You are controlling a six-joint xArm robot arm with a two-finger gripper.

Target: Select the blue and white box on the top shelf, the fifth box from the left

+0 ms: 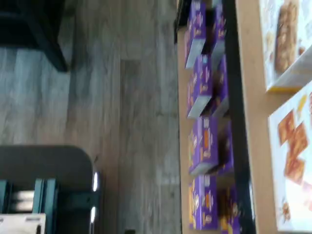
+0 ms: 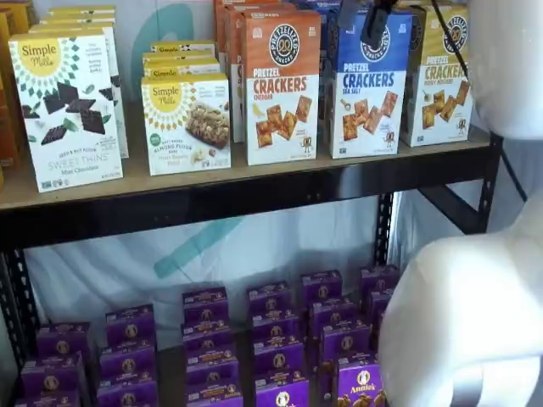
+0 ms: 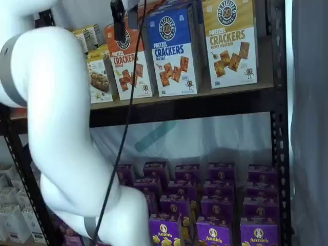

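Shelf unit w/ arm in front, seen from three cameras.

The top shelf (image 2: 254, 191) is a tan board w/ black front rail, carrying a row of upright boxes. In both shelf views the blue and white box (image 2: 368, 85) stands on it, face forward, reading "PRETZEL CRACKERS" w/ round black logo. An orange-topped box (image 2: 282, 85) is just beside it at 9 o'clock; a yellow-topped box (image 2: 437, 80) is just beside it at 3 o'clock. Further toward 9 o'clock stand an almond flour box (image 2: 187, 123) and a Sweet Thins box (image 2: 68, 110).

The gripper (image 3: 124, 19) hangs from the upper edge in both shelf views, black fingers (image 3: 119, 20) only, approx. 12 o'clock of the blue and white box's top-left corner. In a shelf view (image 2: 376, 23) it overlaps the box's blue top; contact cannot be told. Two fingers show w/ a gap between them: spread, nothing held. A black cable (image 3: 125, 128) drops beside it.

White arm (image 3: 61, 128) fills much of the foreground.

Lower level: rows of purple boxes (image 2: 276, 331).

Wrist view: gray plank floor (image 1: 122, 122), purple boxes, shelf rail; pic is blurred.
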